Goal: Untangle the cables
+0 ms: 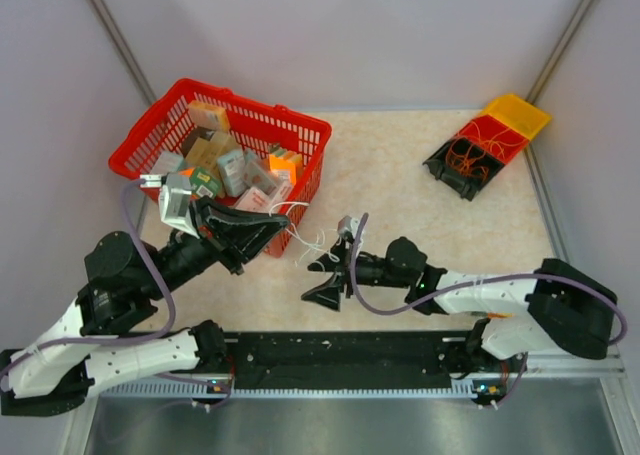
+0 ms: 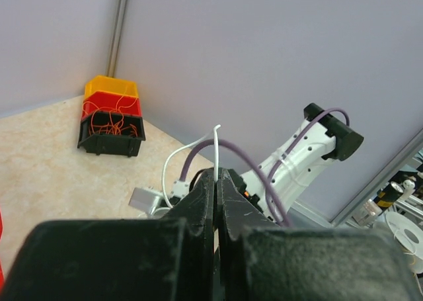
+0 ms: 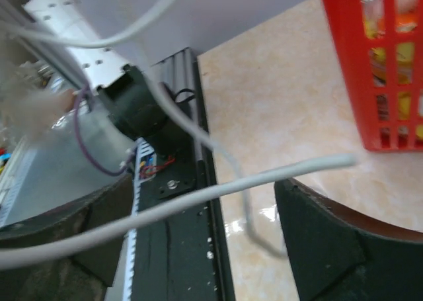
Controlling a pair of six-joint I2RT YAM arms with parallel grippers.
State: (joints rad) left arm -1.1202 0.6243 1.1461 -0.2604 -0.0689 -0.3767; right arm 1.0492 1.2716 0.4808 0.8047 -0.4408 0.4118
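A tangle of hair-thin orange and red wires (image 1: 468,158) lies in the black bin at the back right, far from both grippers; it also shows in the left wrist view (image 2: 109,121). My left gripper (image 1: 274,231) is shut on a thin white cable (image 2: 216,149) in front of the red basket. The white cable loops (image 1: 305,237) hang between the two grippers. My right gripper (image 1: 322,278) is open, and a white cable (image 3: 251,182) crosses the gap between its fingers (image 3: 324,248) without being pinched.
A red basket (image 1: 135,140) full of small boxes stands at the back left, right behind the left gripper. Yellow, red and black bins (image 1: 515,115) are stacked at the back right corner. A small grey camera is mounted on the right gripper. Walls close the sides.
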